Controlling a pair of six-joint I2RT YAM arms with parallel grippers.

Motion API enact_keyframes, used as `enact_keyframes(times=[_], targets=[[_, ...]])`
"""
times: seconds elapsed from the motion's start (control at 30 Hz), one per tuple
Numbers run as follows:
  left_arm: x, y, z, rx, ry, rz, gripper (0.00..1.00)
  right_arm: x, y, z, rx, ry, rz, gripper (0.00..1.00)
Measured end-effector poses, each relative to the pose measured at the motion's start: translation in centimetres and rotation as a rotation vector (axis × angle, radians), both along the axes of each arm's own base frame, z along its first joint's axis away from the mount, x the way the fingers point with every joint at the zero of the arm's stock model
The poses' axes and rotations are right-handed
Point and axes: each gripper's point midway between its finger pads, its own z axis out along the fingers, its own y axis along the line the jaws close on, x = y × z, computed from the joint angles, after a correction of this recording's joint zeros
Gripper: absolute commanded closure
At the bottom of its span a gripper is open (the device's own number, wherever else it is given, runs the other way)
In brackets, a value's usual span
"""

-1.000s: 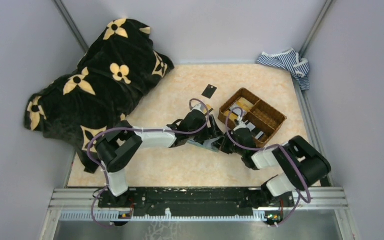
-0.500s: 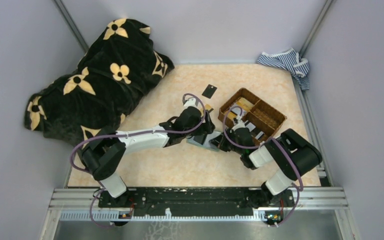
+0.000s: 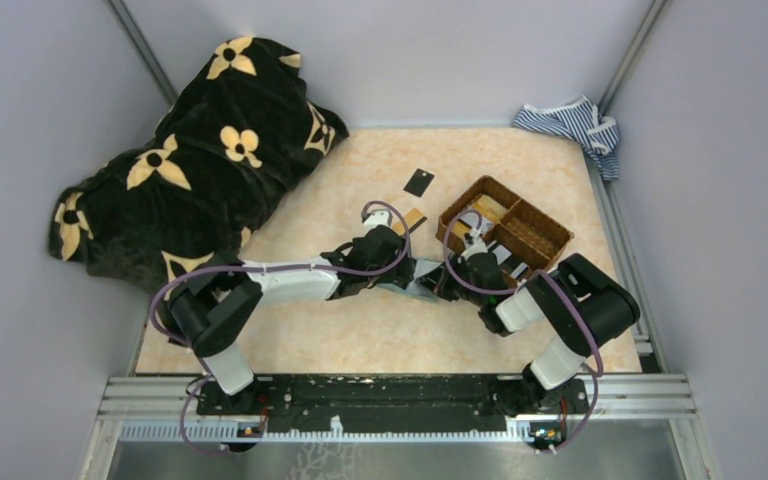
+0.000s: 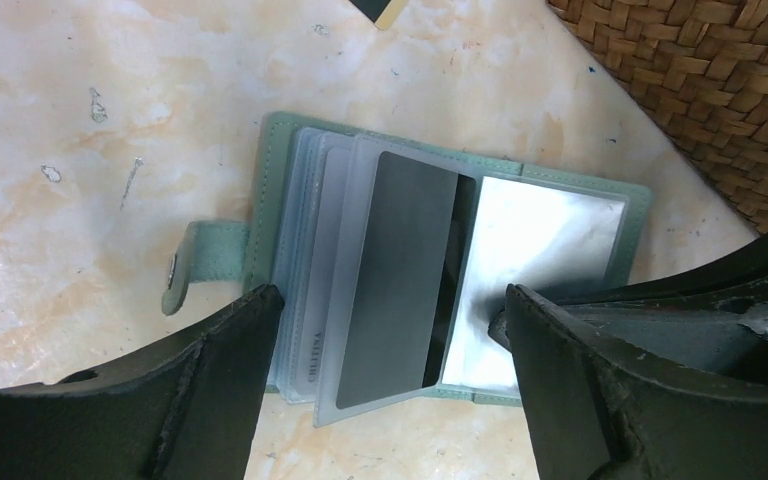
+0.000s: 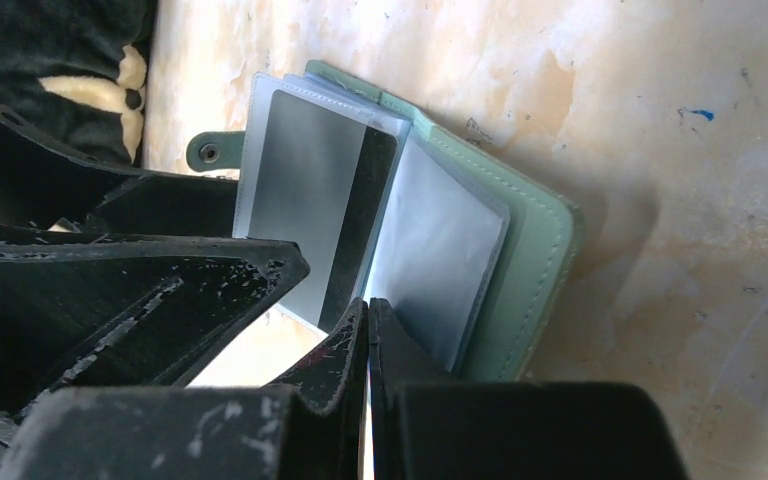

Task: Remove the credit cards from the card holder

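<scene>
The sage-green card holder lies open on the table, its clear sleeves fanned out. One sleeve holds a grey credit card with a dark stripe along one side; the same credit card shows in the right wrist view. My left gripper hangs open just above the holder, one finger on each side of that sleeve, touching nothing. My right gripper is shut, and its tips press on a clear sleeve on the holder's right half. From above, the left gripper and the right gripper meet over the holder.
A brown woven basket stands just right of the holder, its wall close to my left gripper. Further back lie a loose black card and a gold card. A black flowered blanket fills the left; striped cloth lies back right.
The left arm has drawn its elbow leftward and its wrist has shifted slightly over the holder. The right gripper has barely moved, staying shut on the holder's right half.
</scene>
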Motion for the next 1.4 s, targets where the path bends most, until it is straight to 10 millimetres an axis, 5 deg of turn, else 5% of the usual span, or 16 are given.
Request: enact_keyframes(times=[0.43,0.77,1.1,1.3,1.4], targets=[[1.4,0.8,3.9,0.017,-0.093,0.008,0.13,0.0,0.2,0.1,0.009,-0.006,0.015,1.00],[0.4,4.4,-1.5,0.201,0.023,0.053,0.15,0.1,0.4,0.1,0.006,-0.006,0.026,1.00],[0.9,4.3,-1.8,0.180,0.022,0.077,0.15,0.6,1.1,0.0,0.009,-0.008,0.049,1.00],[1.5,3.8,-1.8,0.178,0.012,0.080,0.15,0.6,1.1,0.1,0.012,-0.010,0.051,0.69],[1.5,3.7,-1.8,0.175,0.009,0.079,0.15,0.6,1.3,0.2,0.022,-0.012,0.059,0.61]])
